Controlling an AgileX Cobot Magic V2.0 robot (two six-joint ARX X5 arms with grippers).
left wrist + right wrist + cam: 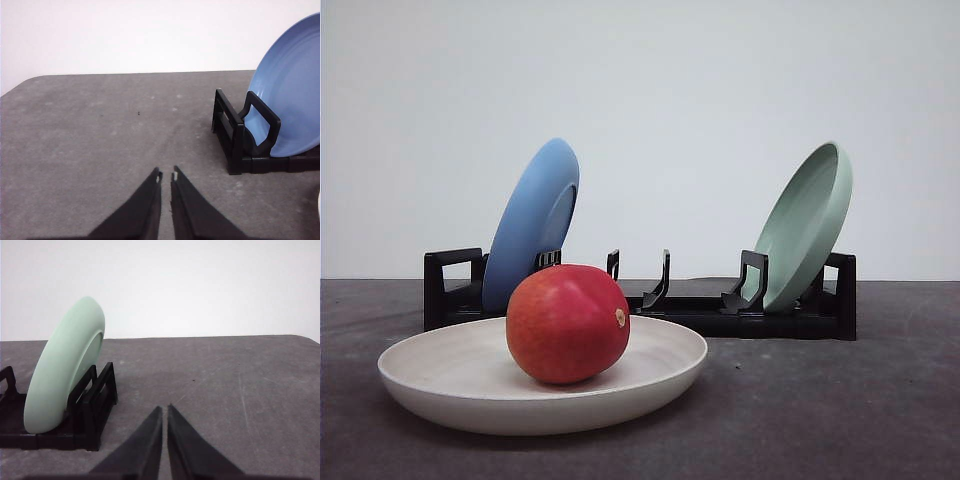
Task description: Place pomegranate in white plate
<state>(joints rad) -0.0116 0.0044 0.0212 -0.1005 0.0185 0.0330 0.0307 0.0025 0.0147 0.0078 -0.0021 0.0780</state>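
Pomegranate [567,322] sits in our white plate [450,380], near and left of centre on the table [840,410].

Our left gripper [166,176] and right gripper [164,409] hang nearly closed and empty above the grey surface. Behind, the black rack [720,312] props a blue plate [532,222] at left and a green plate [807,225] at right.

We see a smooth, glossy pomegranate [567,322] on a matt white plate [440,375]; the table [840,410] looks rough and matt grey, and the rack [780,318] looks like black plastic.
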